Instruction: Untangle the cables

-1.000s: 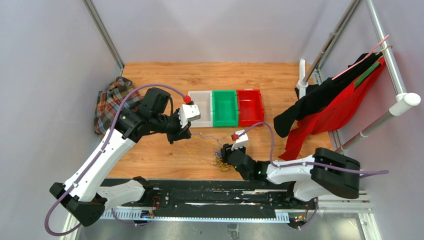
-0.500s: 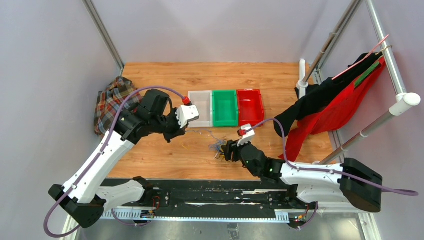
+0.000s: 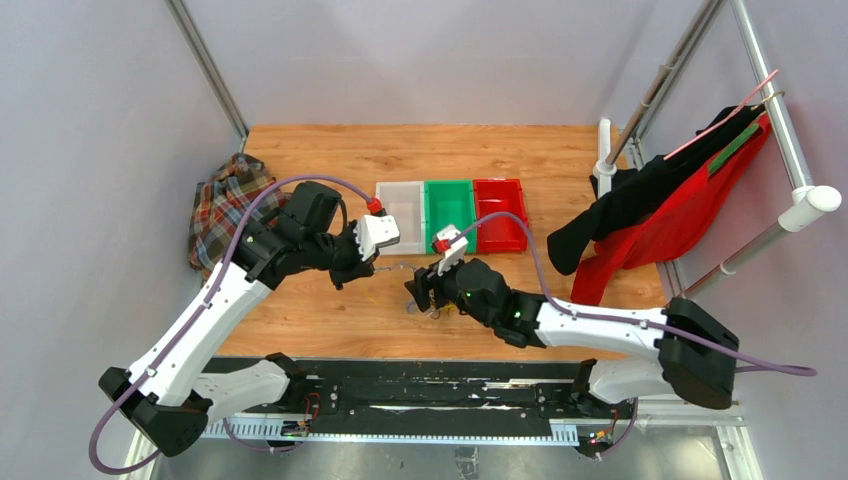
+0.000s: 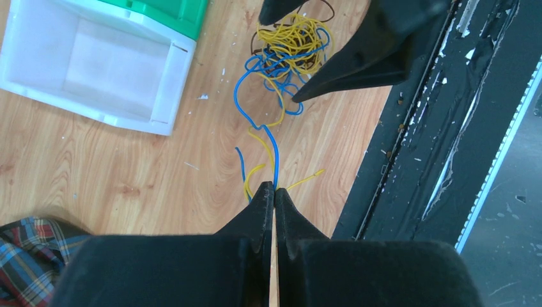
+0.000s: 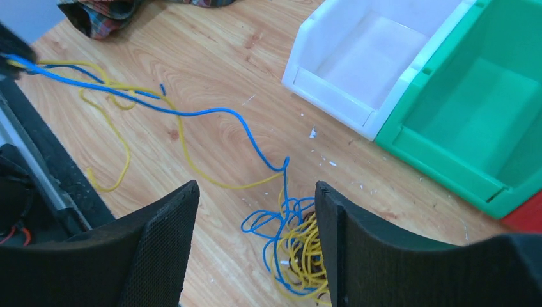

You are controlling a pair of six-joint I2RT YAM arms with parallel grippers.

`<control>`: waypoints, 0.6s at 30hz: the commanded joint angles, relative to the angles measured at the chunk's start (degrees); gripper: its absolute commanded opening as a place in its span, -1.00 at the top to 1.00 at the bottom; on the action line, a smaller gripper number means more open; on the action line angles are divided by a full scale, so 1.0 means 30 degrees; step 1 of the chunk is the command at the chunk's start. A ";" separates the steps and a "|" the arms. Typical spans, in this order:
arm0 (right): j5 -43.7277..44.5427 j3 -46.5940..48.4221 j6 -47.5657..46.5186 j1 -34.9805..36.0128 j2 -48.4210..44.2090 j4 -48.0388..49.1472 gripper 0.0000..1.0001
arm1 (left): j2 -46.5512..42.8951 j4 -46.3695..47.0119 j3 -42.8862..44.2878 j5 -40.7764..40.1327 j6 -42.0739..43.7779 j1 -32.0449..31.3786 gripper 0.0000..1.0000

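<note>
- The left claw [image 4: 275, 192] was clenched, its two black fingertips pressed together on the blue cable [image 4: 275, 150] well above the worktop [image 4: 96, 166].
- From that pinch, the blue cable ran down to a knot of cables [image 5: 300, 256], where blue loops were wound into a bundle of yellow cable [image 5: 307, 246], with a dark strand at its far side in the left wrist view.
- Loose yellow strands [image 5: 118, 137] trailed beside the blue cable near the left claw.
- The right claw [image 5: 255, 192] was released, its fingers spread wide, with the knot lying on the wood between and below them; whether they touched it I could not tell.
- The knot sat near the front of the white bin [image 5: 332, 86] and green bin [image 5: 447, 166], apart from both.
- A plaid cloth [image 3: 220, 205] lay at the worktop's left edge.
</note>
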 commanded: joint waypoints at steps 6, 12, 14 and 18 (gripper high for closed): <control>-0.0067 0.2857 -0.2482 -0.0900 0.3503 -0.0197 -0.23 | -0.0782 0.0162 -0.0049 0.0531 0.0296 -0.0084 0.99; 0.0045 0.3592 -0.3512 -0.1161 0.4196 0.0394 0.39 | -0.0885 -0.0130 -0.0269 0.0637 0.0561 -0.0084 0.99; -0.0643 0.4055 -0.3822 -0.1285 0.4015 -0.0142 0.81 | -0.0914 -0.0100 -0.0472 0.0513 0.0480 -0.0084 0.99; -0.1238 0.4322 -0.4151 -0.1323 0.2897 -0.0873 0.99 | -0.1063 0.0214 -0.1403 -0.0223 0.0111 -0.0084 0.90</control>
